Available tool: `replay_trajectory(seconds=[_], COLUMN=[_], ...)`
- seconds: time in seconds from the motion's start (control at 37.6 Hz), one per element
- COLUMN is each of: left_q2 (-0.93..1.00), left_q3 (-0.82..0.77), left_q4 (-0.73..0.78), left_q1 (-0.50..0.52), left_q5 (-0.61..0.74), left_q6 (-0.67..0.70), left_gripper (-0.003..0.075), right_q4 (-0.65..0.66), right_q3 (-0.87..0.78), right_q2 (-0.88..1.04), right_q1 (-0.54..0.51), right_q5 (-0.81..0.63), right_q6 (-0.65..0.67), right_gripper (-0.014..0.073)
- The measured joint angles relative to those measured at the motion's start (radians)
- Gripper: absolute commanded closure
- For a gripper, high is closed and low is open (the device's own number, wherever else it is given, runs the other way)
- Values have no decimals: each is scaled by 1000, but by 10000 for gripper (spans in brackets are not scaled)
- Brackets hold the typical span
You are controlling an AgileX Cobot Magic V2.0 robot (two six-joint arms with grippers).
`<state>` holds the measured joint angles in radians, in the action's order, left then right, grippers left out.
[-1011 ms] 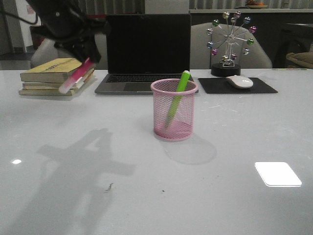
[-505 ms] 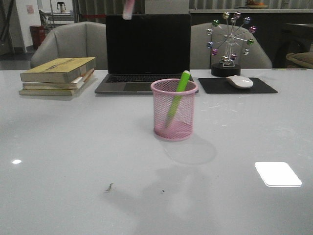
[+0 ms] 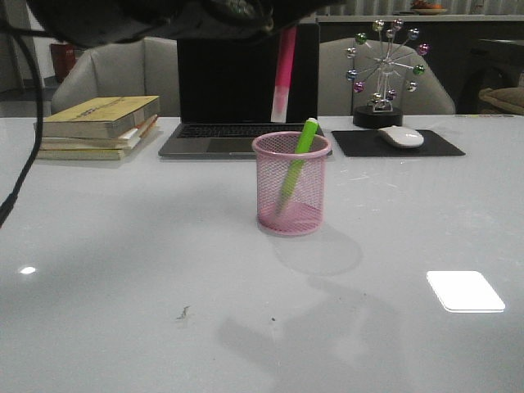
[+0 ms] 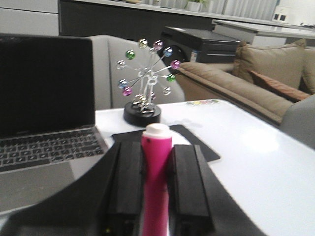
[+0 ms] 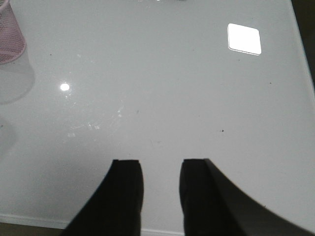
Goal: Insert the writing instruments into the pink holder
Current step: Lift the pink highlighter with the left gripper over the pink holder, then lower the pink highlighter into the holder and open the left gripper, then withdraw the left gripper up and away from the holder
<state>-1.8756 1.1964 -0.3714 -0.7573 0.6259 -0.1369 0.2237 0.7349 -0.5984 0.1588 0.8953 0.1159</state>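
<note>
- Pink highlighter (image 3: pixel 282 75): hangs near-vertical, pale cap end downward, above and slightly left of the pink mesh holder (image 3: pixel 291 183) in the front view. Its upper end is hidden by the dark arm at the top edge of the frame.
- Left gripper (image 4: pixel 156 162): in the left wrist view both black fingers (image 4: pixel 129 184) press the highlighter's (image 4: pixel 156 172) magenta barrel on either side; only the pale cap tip stands clear beyond them. In the front view the gripper itself cannot be made out within the dark mass overhead.
- Green highlighter (image 3: pixel 296 164): already inside the holder, leaning, its top resting at the back rim and protruding above it.
- Holder: upright on the white table (image 3: pixel 123 246), its mouth open beside the leaning green highlighter. In the right wrist view only a corner of the holder (image 5: pixel 11 34) shows, cut off by the frame edge.
- Right gripper (image 5: pixel 158 169): over bare table, well apart from the holder; fingers parted with a narrow gap, nothing between them.
- Surroundings: laptop (image 3: pixel 246 90) just behind the holder, stacked books (image 3: pixel 97 127) at left rear, mouse (image 3: pixel 400 136) on a dark pad (image 3: pixel 397 144) and a ball ornament (image 3: pixel 385 70) at right rear. Bare tabletop lies around and in front of the holder.
</note>
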Motion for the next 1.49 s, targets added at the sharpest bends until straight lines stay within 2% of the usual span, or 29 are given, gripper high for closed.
replay_trajectory(seconds=[0.27,0.4,0.51,0.61,0.66,0.77,0.9,1.09,1.2,1.49], left_q2=[-138,-148,-148,-148,-148,-148,-115,21,111,375], left_q3=[-13,-13,-13,-13,-13,-13,-13,-14,-14,-14], left_q4=[37,71,80,82,84,89,132,166,170,159], left_q1=[0,0,0,0,0,0,-1,12,56,224], left_q5=[182,195,200,188,175,160,89,-79,-182,-347], left_q6=[0,0,0,0,0,0,-9,-53,-57,-62], left_gripper=[622,601,503,348,309,309,328,328,328,325], right_q4=[3,3,3,5,5,5,5,5,5,5], right_q3=[0,0,0,0,0,0,0,0,0,0], right_q2=[0,0,0,0,0,0,0,0,0,0], right_q1=[0,0,0,0,0,0,0,0,0,0], right_q5=[6,11,11,12,14,14,14,17,18,18], right_q6=[0,0,0,0,0,0,0,0,0,0], right_gripper=[258,258,258,258,258,258,258,258,258,258])
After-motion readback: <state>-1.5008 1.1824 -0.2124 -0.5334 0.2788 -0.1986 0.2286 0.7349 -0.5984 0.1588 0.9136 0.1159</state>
